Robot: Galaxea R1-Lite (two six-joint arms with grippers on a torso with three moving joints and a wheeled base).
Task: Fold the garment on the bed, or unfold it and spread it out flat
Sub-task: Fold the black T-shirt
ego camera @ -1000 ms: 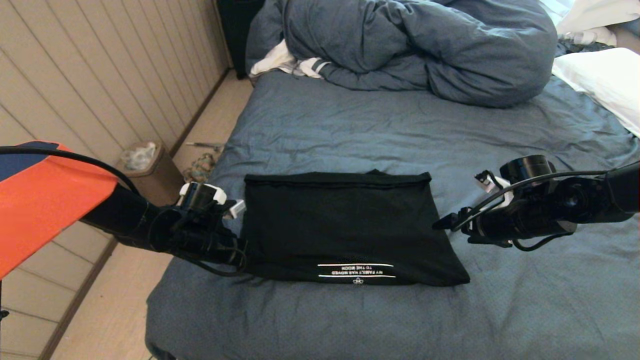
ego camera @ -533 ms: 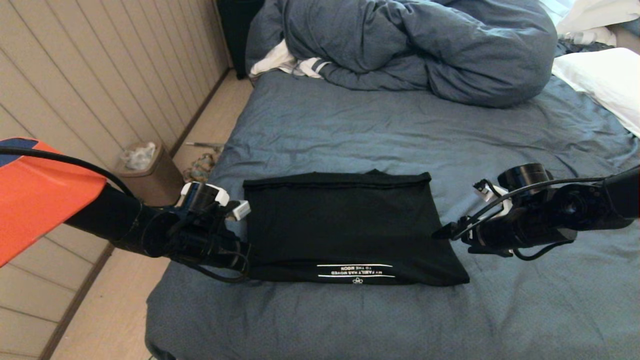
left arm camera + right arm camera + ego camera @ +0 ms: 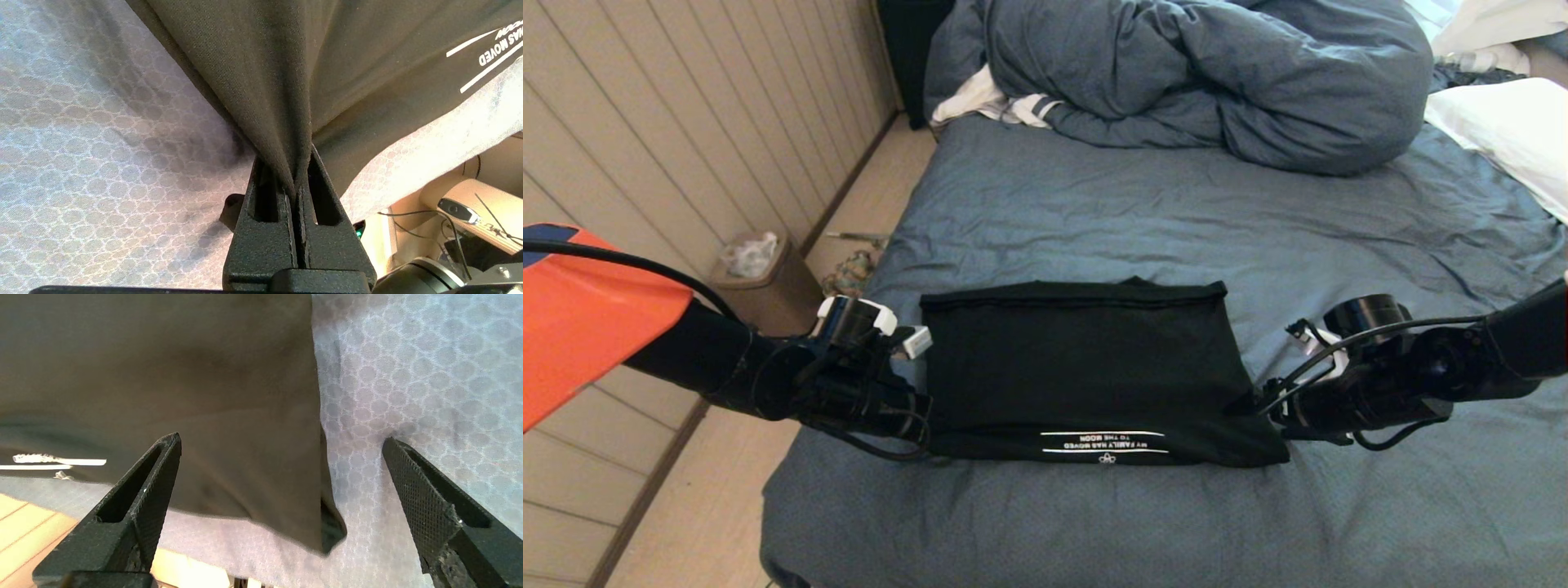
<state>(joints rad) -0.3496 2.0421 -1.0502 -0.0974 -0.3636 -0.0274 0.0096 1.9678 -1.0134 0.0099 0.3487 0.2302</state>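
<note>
Since 1 second ago the right gripper point(image 3: 1245, 406) has dropped toward the shirt's near right corner, while the left gripper point(image 3: 295, 185) has clamped shut on the near left corner. From left to right: that pinched corner at 9 o'clock, the garment point(image 3: 1086, 367) folded flat on the bed point(image 3: 1094, 204), the right claw spread wide astride the corner at 3 o'clock. Thin, limp fabric; corners look the best hold. How many layers the left claw caught is hidden.

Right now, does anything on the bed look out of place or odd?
Nothing stands out. The garment lies folded on the bed; the left gripper pinches its corner, and the right gripper is open at the opposite corner.
</note>
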